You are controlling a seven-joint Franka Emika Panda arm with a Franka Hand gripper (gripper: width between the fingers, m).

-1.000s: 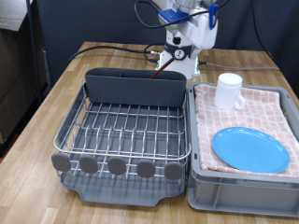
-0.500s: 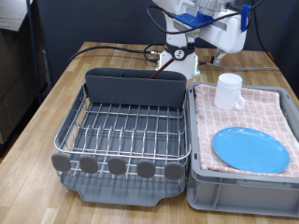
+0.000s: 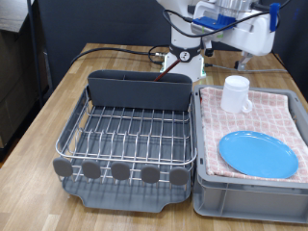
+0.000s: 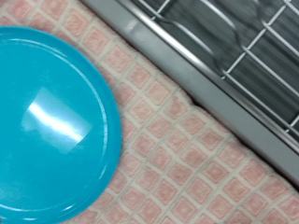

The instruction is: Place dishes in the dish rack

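Observation:
The light-blue plate (image 3: 258,154) lies flat on the pink checked cloth (image 3: 274,111) in the grey crate at the exterior view's right. The white mug (image 3: 236,93) stands upside down behind it on the same cloth. The dish rack (image 3: 130,135), a silver wire grid in a grey tray with a dark utensil bin (image 3: 140,91), holds only the wooden spoon. My gripper (image 3: 241,60) hangs near the mug, touching nothing. The wrist view shows the plate (image 4: 47,121), cloth (image 4: 177,154) and rack wires (image 4: 234,37), but no fingers. The wooden spoon's handle sticks out of the utensil bin.
The grey crate (image 3: 207,188) stands right beside the rack on a wooden table (image 3: 58,106). The robot base (image 3: 188,53) and a black cable stand behind the rack. A row of round grey knobs (image 3: 120,171) lines the rack's front edge.
The arm has swung from above the robot base towards the exterior view's right, and now hangs near the mug and crate. The dishes and the rack have not moved.

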